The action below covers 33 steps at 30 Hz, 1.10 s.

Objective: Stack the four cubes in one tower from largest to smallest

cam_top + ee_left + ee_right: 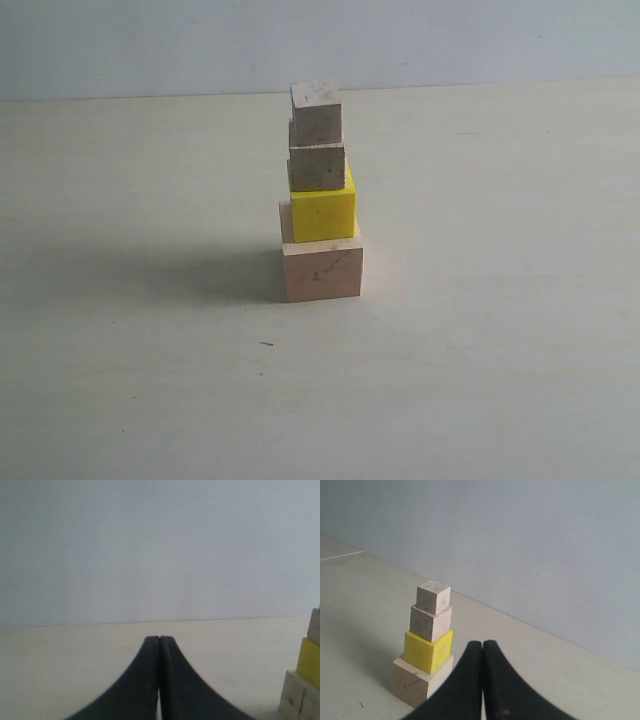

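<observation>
Tower (pixel 320 190) stands mid-desk (pixel 480 350), all four stacked, tiniest cube (pixel 316 110) on top, layers slightly skewed. Left end effector (pixel 159 639) and right end effector (pixel 483 643) both closed, empty, not touching it. Risk — a stray sweep would topple the upper cubes.

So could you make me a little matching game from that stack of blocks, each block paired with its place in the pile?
Things:
1. large pale cube
2. yellow cube
3. small wooden cube
4. tiniest wooden cube

Places:
A. at the very top
B. at the bottom, on the table
C. second from the top
D. second from the bottom

Pairs: 1-B, 2-D, 3-C, 4-A
</observation>
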{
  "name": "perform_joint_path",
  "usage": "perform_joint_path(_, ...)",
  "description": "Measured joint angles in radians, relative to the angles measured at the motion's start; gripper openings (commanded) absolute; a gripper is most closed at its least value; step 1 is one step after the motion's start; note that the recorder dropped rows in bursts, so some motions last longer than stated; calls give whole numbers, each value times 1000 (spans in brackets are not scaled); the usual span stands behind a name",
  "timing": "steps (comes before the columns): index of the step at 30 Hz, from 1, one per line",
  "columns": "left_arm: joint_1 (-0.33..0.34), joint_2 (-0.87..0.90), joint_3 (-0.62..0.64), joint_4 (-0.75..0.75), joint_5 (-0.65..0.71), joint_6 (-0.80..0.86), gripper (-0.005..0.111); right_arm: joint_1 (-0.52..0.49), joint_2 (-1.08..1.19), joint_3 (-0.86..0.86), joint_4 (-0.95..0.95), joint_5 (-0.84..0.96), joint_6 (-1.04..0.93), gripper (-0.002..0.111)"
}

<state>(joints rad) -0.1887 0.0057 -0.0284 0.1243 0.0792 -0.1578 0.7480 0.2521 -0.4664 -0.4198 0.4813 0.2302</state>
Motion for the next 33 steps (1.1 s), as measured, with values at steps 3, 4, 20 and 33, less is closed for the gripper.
perform_joint_path(3,19,0,15,0,-3,0,1,0,0,0,0,0,0,0)
perform_joint_path(4,23,0,21,0,-3,0,1,0,0,0,0,0,0,0)
perform_joint_path(20,84,0,26,-13,80,-3,1,0,0,0,0,0,0,0)
perform_joint_path(33,84,0,26,-26,240,-14,1,0,0,0,0,0,0,0)
